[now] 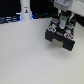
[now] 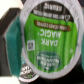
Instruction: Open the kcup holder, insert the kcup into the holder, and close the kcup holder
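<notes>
white table, white bottle

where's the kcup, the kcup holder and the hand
kcup (image 2: 46, 42): wrist view, on its green printed lid.
kcup holder (image 1: 61, 39): exterior view, on its black front.
hand (image 1: 63, 19): exterior view, at its fingertips above the holder.

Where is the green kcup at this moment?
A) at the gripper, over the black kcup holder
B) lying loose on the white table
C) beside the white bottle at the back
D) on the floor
A: the wrist view is filled by the kcup lid, and the exterior view shows the gripper over the kcup holder.
</notes>
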